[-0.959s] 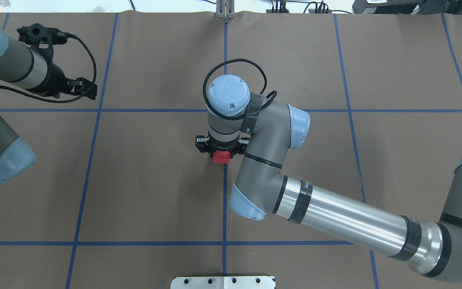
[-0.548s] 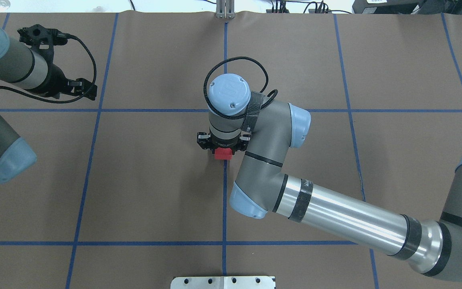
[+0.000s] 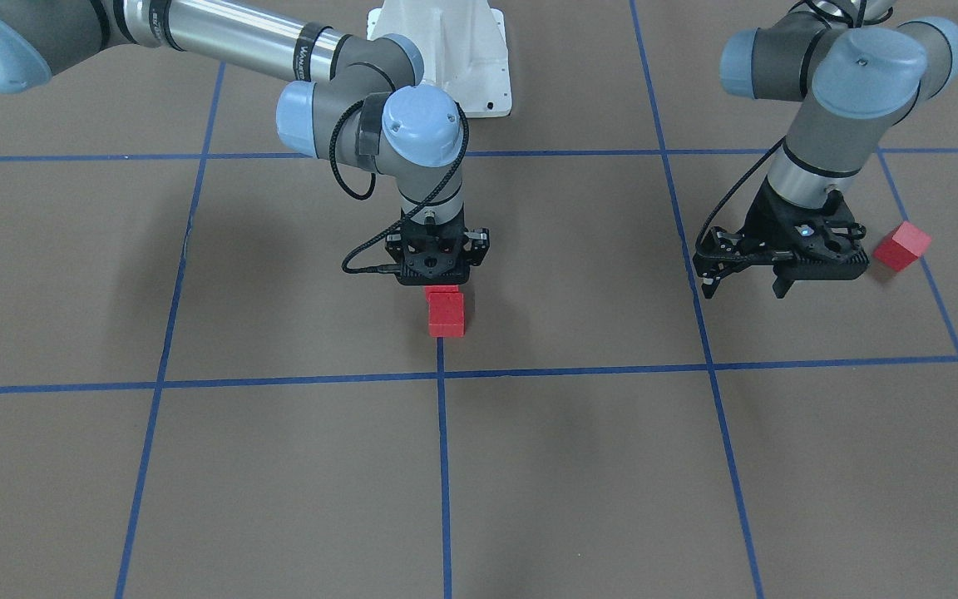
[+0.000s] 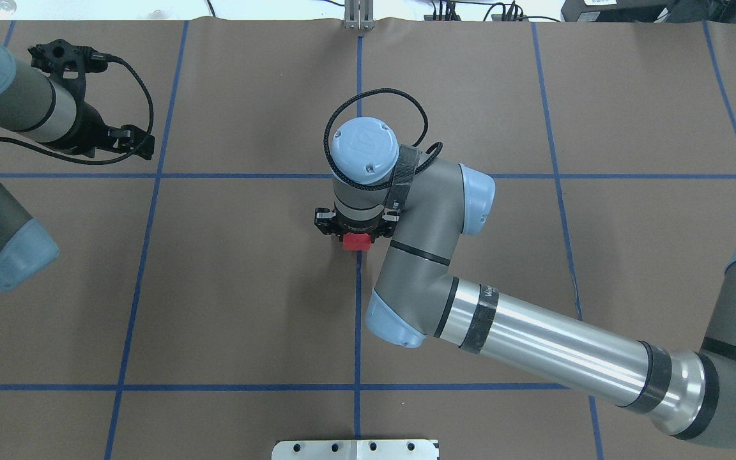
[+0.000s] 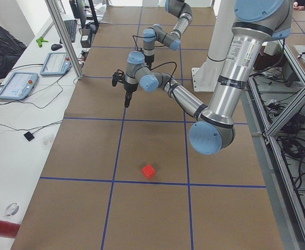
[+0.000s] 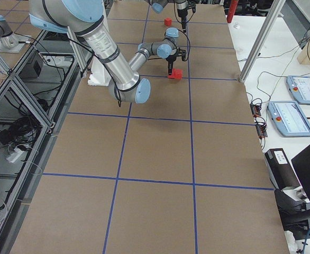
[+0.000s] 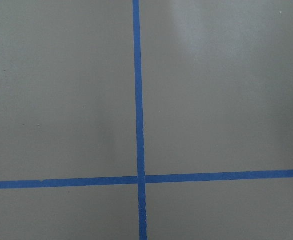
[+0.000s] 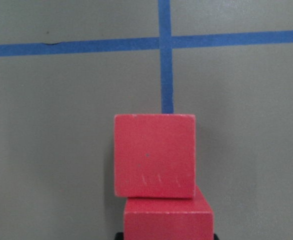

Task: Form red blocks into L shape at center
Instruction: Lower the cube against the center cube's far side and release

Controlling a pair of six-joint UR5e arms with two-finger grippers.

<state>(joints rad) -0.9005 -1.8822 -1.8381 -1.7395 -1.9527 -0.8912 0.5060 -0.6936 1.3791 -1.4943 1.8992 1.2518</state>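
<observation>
My right gripper [image 3: 442, 288] points down at the center line [image 3: 441, 433] and is shut on a red block [image 8: 167, 220]. This block also shows under the gripper in the overhead view [image 4: 356, 241]. A second red block [image 3: 446, 316] lies on the floor just beyond it, on the line. The two are in a row and close together; I cannot tell whether they touch. My left gripper [image 3: 743, 287] is open and empty, hovering far from the center. The third red block [image 3: 901, 245] lies on the floor beside it.
Brown floor [image 4: 246, 287] crossed by blue tape grid lines. The robot's white base [image 3: 454, 58] stands behind the center. The left wrist view shows only a tape crossing [image 7: 140, 178]. Tablets and cables [image 5: 17, 86] lie beyond the far edge.
My right gripper has moved slightly away from the robot with the red block, bringing it closer to the block on the floor. The left arm has hardly moved.
</observation>
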